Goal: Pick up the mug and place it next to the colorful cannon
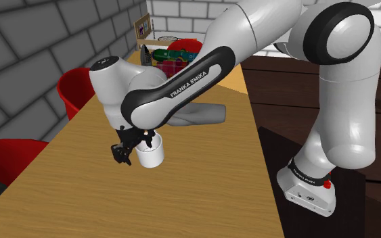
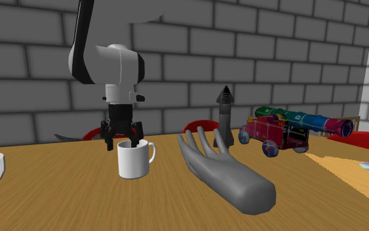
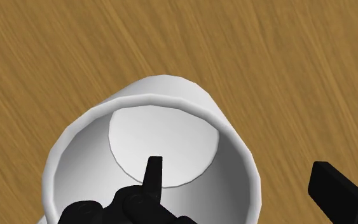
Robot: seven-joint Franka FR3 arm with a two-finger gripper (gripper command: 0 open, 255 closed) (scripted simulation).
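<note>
The white mug [image 2: 134,161] stands upright on the tabletop [image 2: 58,203], handle toward the second exterior view's right. It is well apart from the cannon [image 2: 294,126], with a grey model hand [image 2: 225,174] lying between them. The pincer [image 3: 234,168] is spread, one finger inside the mug and the other outside, the wall between them not yet clamped. The mug looks stiff, light and smooth, probably slippery and breakable; the rim wall seems the best hold, squeezed firmly and lifted level

A big grey hand [image 2: 225,174] lies on the table [image 2: 78,203] between the mug [image 2: 134,159] and the cannon [image 2: 288,128]. A black pointed post [image 2: 225,118] stands just behind it. The air above them is free.
</note>
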